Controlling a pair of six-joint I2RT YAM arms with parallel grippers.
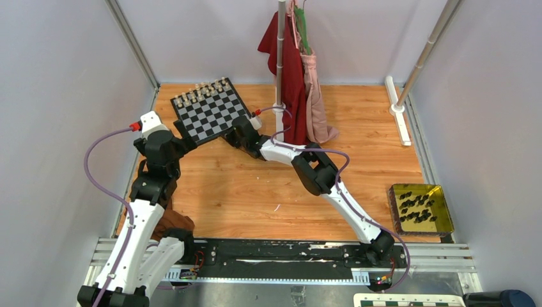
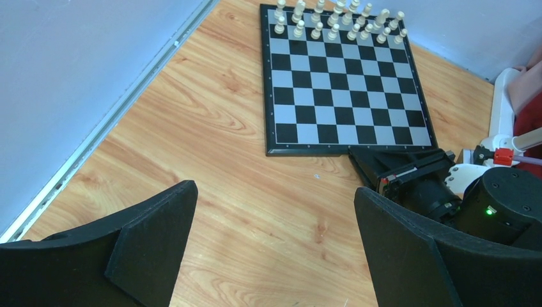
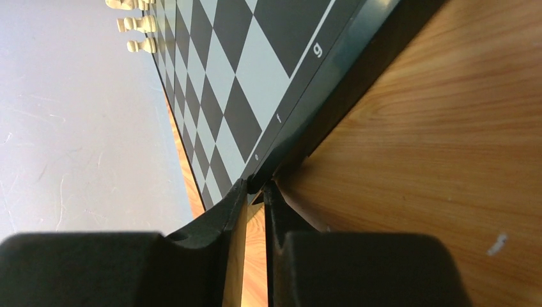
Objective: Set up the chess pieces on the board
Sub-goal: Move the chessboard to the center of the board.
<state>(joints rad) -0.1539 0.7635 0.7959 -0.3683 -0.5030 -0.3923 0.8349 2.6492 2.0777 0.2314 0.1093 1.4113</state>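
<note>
The board (image 1: 211, 114) lies at the back left of the wooden table, with cream chess pieces (image 1: 203, 91) lined along its far rows. My right gripper (image 1: 238, 132) reaches to the middle of its near edge and is shut on the board's dark border (image 3: 300, 70), one finger on top and one beneath, at the gripper tips (image 3: 255, 187). Black chess pieces (image 1: 418, 208) lie in a gold tray at the right. My left gripper (image 2: 275, 214) hangs open over bare wood just short of the board (image 2: 345, 83), with nothing between its fingers (image 2: 150, 230).
The gold tray (image 1: 445, 211) sits near the right front edge. A pole with red and pink cloths (image 1: 295, 70) stands to the right of the board. A white rail (image 1: 399, 115) lies at the back right. Grey walls enclose the table.
</note>
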